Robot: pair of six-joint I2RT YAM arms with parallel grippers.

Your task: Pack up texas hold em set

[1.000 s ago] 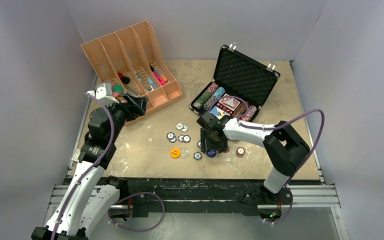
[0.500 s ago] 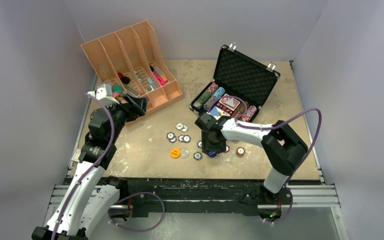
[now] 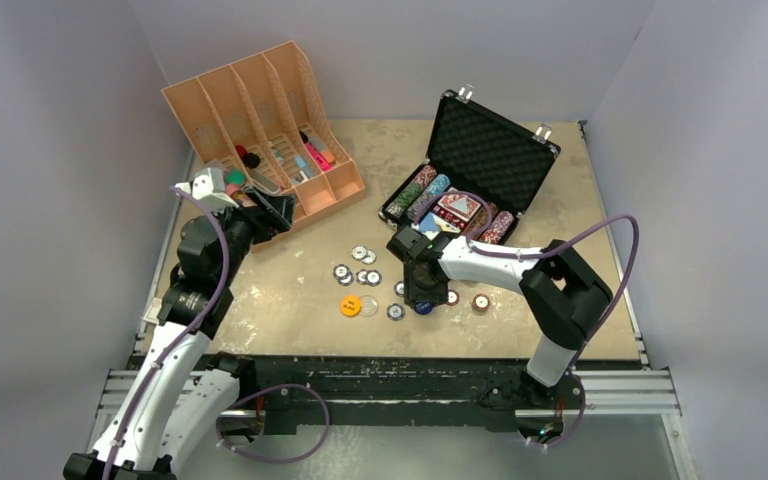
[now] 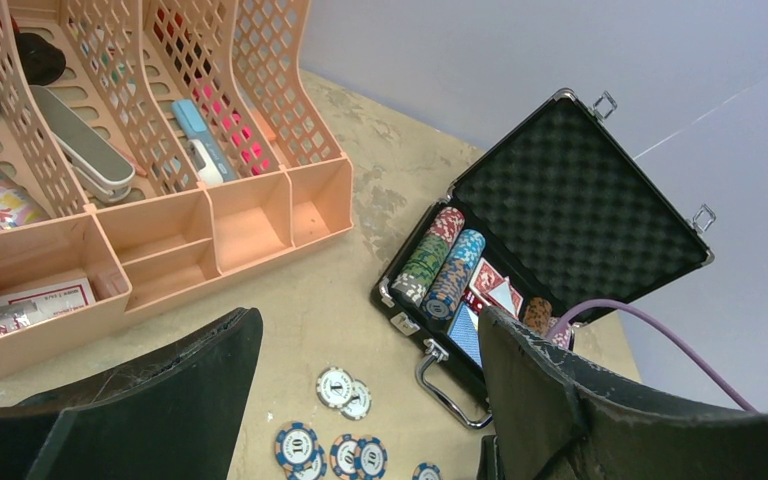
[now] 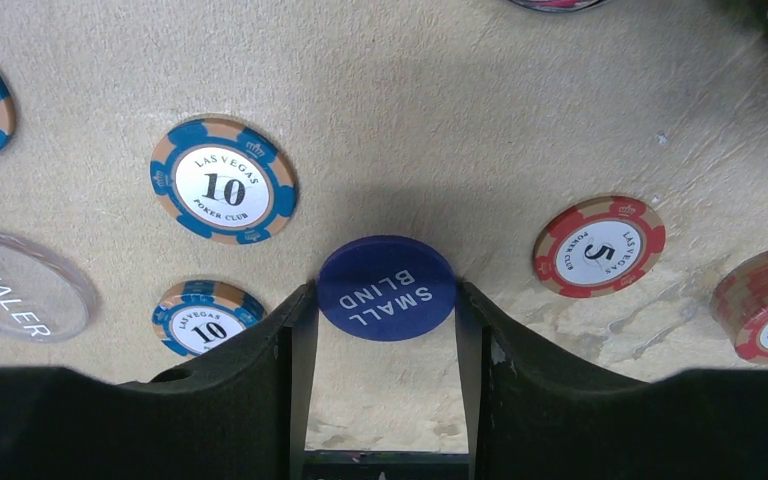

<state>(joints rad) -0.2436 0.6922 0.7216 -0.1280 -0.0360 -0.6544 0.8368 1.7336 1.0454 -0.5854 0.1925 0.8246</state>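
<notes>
Both sides of the blue button (image 5: 387,288), flat on the worktop (image 5: 460,100) near the open case (image 3: 490,155), touch the right end effector (image 5: 385,300); can't tell if it's pinched. Thin disc might squirt out. Left end effector (image 4: 370,340) gapes, empty.

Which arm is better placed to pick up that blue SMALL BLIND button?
Right. The right gripper has a finger on each side of the SMALL BLIND button on the table; the left gripper hangs open by the orange organiser, away from it.

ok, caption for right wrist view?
Right hand grips the blue SMALL BLIND button flat on the table, between a 10 chip and a 5 chip.
</notes>
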